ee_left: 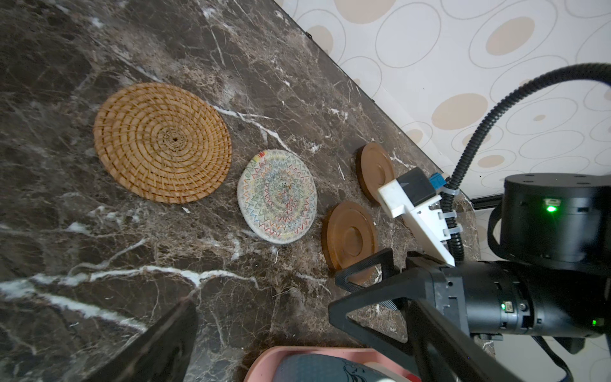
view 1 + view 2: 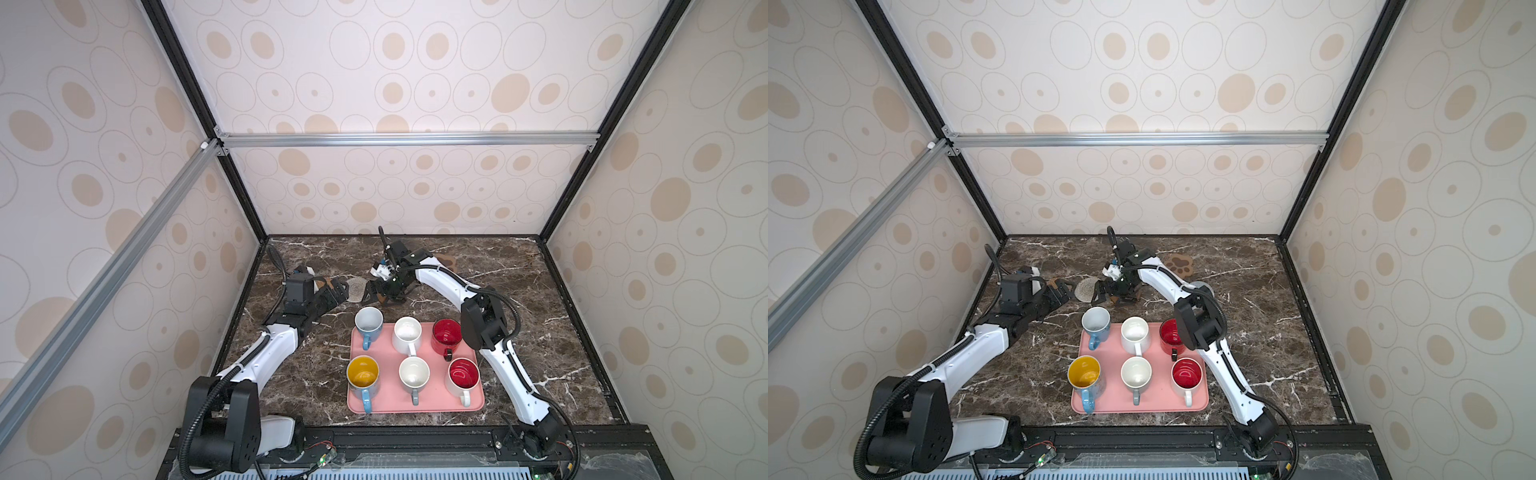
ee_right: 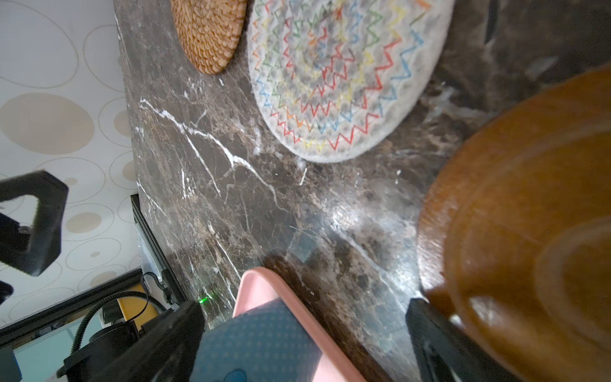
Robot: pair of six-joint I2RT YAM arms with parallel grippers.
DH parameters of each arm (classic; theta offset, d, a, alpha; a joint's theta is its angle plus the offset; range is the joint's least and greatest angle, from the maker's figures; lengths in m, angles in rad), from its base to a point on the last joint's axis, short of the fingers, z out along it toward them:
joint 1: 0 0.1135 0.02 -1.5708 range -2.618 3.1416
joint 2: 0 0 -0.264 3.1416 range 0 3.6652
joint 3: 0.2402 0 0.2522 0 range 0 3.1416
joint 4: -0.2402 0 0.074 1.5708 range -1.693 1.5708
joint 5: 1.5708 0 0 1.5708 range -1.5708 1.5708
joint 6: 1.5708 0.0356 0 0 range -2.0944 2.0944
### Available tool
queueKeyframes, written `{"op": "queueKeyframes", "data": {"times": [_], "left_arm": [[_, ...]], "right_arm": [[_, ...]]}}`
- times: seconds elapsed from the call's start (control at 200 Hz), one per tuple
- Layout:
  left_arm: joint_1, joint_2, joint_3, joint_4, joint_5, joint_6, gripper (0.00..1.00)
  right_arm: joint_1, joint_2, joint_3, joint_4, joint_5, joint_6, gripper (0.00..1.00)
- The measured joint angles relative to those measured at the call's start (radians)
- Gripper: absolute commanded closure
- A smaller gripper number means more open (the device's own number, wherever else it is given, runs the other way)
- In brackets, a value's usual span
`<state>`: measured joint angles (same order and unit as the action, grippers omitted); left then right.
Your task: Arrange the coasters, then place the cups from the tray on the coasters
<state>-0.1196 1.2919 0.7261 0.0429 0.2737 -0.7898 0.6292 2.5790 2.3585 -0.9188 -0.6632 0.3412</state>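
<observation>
White arms, black joints, ribbed cables

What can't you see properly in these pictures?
- Grey-blue coaster: only a sliver in a top view, behind the right arm.
- Paw coaster: mostly behind that arm in a top view.
- Rattan coaster: nearly covered by the left gripper in a top view.
- Brown disc: blurred and cut by the right wrist view's edge.
- Patterned blue mug: cut off at that view's edge.
</observation>
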Motion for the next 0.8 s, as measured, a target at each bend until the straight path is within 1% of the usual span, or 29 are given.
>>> {"op": "queueKeyframes", "data": {"times": [0.16, 0.32, 0.795], "left_arm": [[0.000, -0.001, -0.002, 0.002, 0.000, -0.003, 0.00], [0.000, -0.005, -0.003, 0.002, -0.002, -0.003, 0.00], [0.000, -0.007, -0.003, 0.002, -0.003, -0.004, 0.00]], "right_arm": [[0.000, 0.000, -0.003, -0.020, 0.017, -0.014, 0.00], [0.000, 0.000, -0.003, -0.028, 0.070, -0.014, 0.00], [0.000, 0.000, 0.000, -0.015, 0.087, -0.006, 0.00]]}}
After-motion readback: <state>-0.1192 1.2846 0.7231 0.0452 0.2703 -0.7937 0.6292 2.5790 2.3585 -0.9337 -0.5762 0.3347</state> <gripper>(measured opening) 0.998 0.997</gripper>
